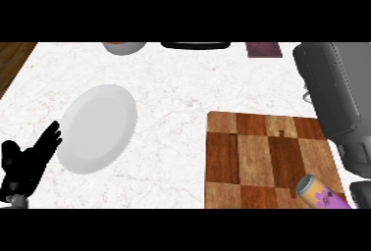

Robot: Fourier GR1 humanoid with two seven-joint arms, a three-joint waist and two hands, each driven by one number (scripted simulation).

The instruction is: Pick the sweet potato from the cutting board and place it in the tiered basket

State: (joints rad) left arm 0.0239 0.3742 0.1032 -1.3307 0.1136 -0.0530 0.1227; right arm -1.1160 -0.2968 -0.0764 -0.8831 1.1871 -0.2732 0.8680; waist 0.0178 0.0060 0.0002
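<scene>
The wooden cutting board [253,157] lies at the lower right of the white marble counter. No sweet potato shows on it or anywhere else. A purple can with a yellowish rim [321,194] lies on the board's near right corner. My left hand [25,164] rests open at the lower left edge, fingers up, beside the plate. My right forearm [334,95] runs up the right edge and reaches the top of the view; its hand is out of sight. No tiered basket is recognisable.
A white plate [98,128] sits left of centre. Along the far edge are a grey bowl [123,47], a flat black object [196,45] and a dark red item [262,49]. The counter's left edge drops off at the upper left [14,63].
</scene>
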